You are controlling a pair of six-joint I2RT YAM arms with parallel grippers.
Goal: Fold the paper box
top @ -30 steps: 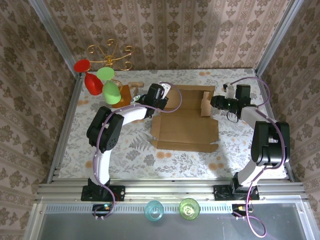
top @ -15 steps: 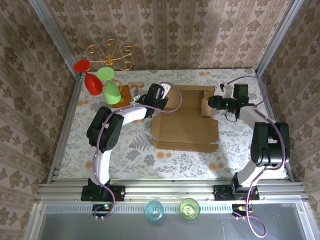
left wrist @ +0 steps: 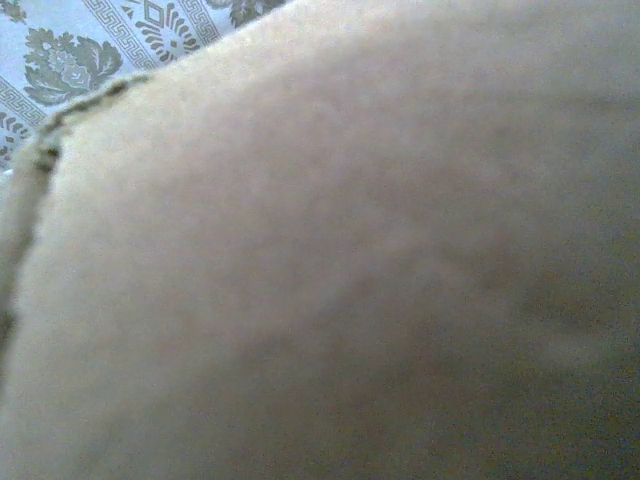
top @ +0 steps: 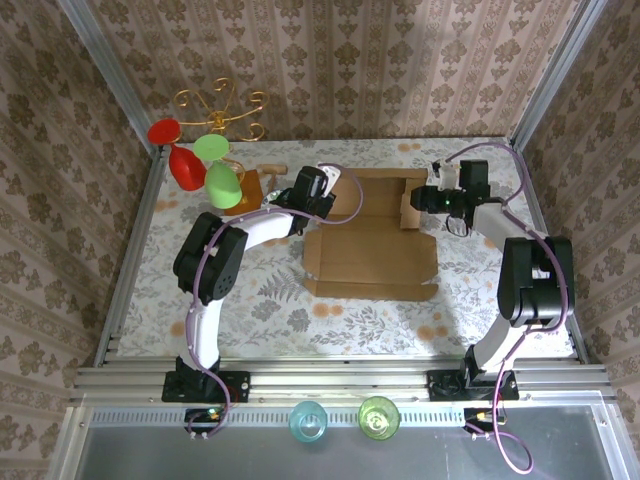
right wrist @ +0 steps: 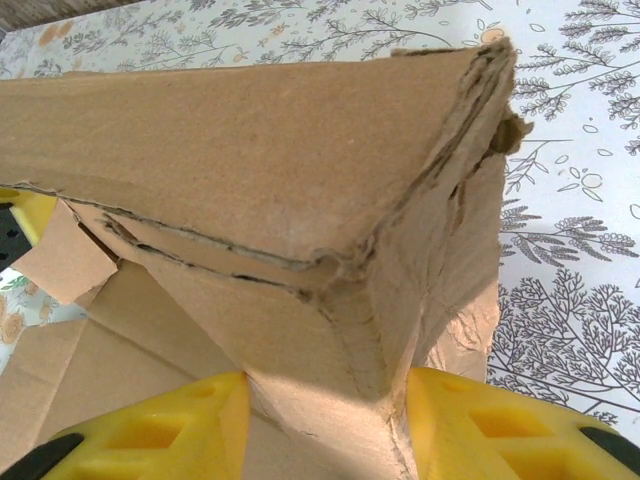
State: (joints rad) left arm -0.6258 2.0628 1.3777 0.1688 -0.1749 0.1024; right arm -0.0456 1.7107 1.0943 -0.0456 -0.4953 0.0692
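Jaws of the right gripper [top: 426, 199] stand on either side of a raised, doubled-over flap [top: 412, 207] at the right rear corner of the box [top: 370, 255]. In the wrist view the yellow fingers [right wrist: 150, 432] lie close against the cardboard on both sides, but I cannot tell whether they pinch it or merely bracket it. Jaws of the left gripper [top: 320, 192] are together at the box's left rear corner. Cardboard sits so near that wrist camera that it is a blur, so whether any is caught between them is hidden. The box lies mid-bench [top: 260, 300], its base panel flat, its near flaps spread toward the arms and its far part apparently standing up. The step in hand looks like setting up the right side wall. To do it well, the flap should turn on its scored crease rather than bend mid-panel, so pressure belongs low and square to the fold. The left gripper is best used as an anchor, pinning the opposite corner so the light box does not slide or twist on the cloth. The edge at the corner looks frayed and crumpled, so a hard squeeze there would probably soften it further. Corrugated board tends to spring back, so the wall likely needs to be seated fully upright, with any tab home, before it is let go.
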